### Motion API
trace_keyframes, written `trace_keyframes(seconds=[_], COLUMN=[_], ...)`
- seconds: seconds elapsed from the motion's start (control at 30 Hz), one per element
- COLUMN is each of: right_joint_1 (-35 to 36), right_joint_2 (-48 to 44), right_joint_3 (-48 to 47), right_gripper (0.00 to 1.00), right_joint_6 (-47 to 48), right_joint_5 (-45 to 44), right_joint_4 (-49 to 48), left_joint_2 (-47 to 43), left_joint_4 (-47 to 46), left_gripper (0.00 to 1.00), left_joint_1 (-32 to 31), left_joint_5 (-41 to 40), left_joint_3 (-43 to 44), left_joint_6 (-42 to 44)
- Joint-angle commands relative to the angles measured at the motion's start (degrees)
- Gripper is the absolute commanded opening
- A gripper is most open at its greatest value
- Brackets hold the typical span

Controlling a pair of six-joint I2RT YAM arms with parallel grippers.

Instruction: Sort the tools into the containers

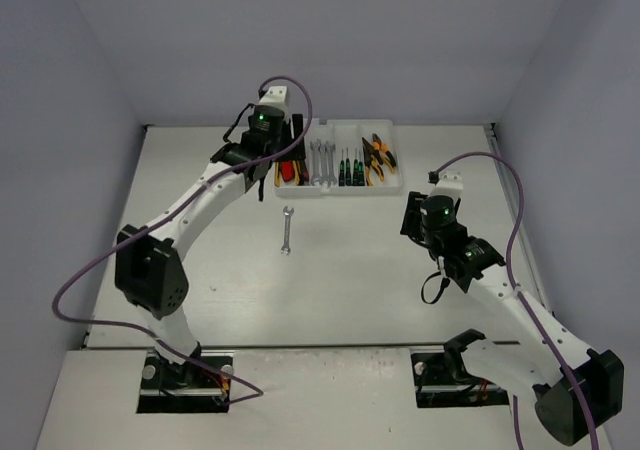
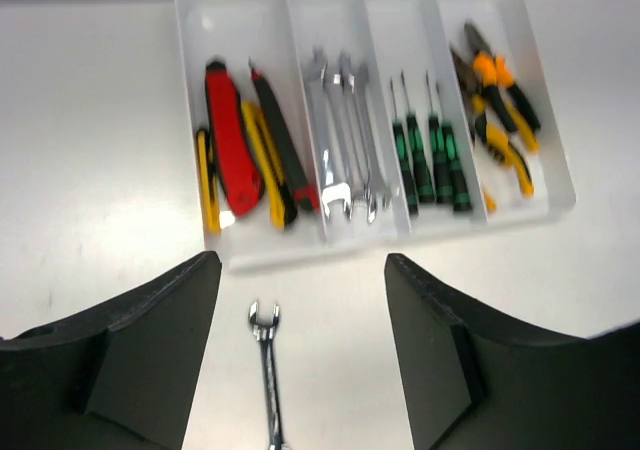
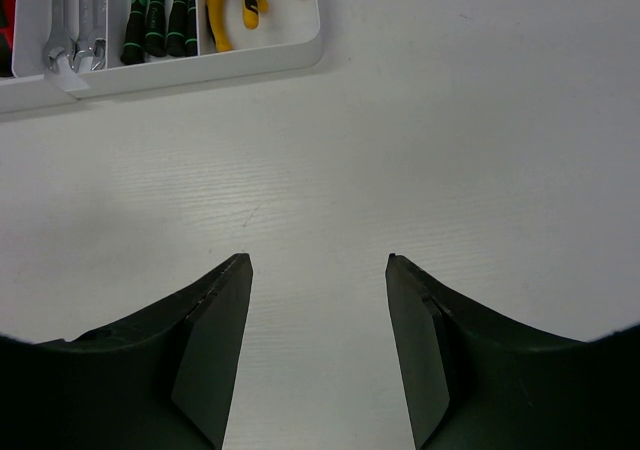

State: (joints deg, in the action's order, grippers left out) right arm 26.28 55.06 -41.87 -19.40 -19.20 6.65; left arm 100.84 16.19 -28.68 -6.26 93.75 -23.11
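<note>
One silver wrench [image 2: 267, 370] lies loose on the table [image 2: 90, 170], just short of the tray [image 2: 190, 90] and directly below my left gripper [image 2: 302, 270]. That gripper is spread and empty, and the wrench's long axis runs parallel to the slots, crosswise to my closing line. My right gripper [image 3: 318, 265], also spread and empty, is farther off. The tray holds four cutters [image 2: 232, 140], about three wrenches [image 2: 345, 140], four screwdrivers [image 2: 430, 160] and two or three pliers [image 2: 500, 100].

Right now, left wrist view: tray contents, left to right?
red and yellow cutters → silver wrenches → black-green screwdrivers → orange-handled pliers
</note>
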Motion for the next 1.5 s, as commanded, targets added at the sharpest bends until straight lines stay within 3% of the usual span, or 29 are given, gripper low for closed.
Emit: trace_keyframes(seconds=[0.0, 0.3, 0.63, 1.03, 1.17, 1.33, 1.47], right_joint_1=[-0.1, -0.1, 0.2, 0.6, 0.6, 0.6, 0.6], right_joint_2=[-1.0, -1.1, -1.5, -1.2, -0.9, -0.6, -0.6], right_joint_3=[-0.1, 0.3, 0.7, 0.8, 0.7, 0.7, 0.7], right_gripper=[0.54, 0.54, 0.54, 0.54, 0.54, 0.54, 0.54], right_joint_6=[-0.1, -0.2, -0.7, -0.8, -0.7, -0.7, -0.7], right_joint_5=[-1.8, -2.6, -2.6, -2.5, -2.5, -2.6, -2.2], right_joint_4=[-3.4, -3.5, -3.5, -3.4, -3.4, -3.4, -3.4], left_joint_2=[-6.8, -6.2, 3.8, 10.7, 12.2, 12.6, 10.4], left_joint_4=[5.4, 5.7, 5.5, 5.1, 5.5, 6.2, 6.3], left_gripper=[0.63, 0.53, 0.51, 0.37, 0.28, 0.02, 0.00], left_joint_1=[-1.3, -2.4, -3.4, -3.4, -3.1, -3.1, -3.1], left_joint_5=[-2.6, -0.6, 1.2, 0.7, 1.5, 1.7, 1.9], left_joint_3=[-10.5, -21.5, -19.2, -15.8, -15.7, -16.3, -16.7], left_joint_6=[-3.1, -4.0, -5.6, -8.3, -9.0, -10.0, -9.4])
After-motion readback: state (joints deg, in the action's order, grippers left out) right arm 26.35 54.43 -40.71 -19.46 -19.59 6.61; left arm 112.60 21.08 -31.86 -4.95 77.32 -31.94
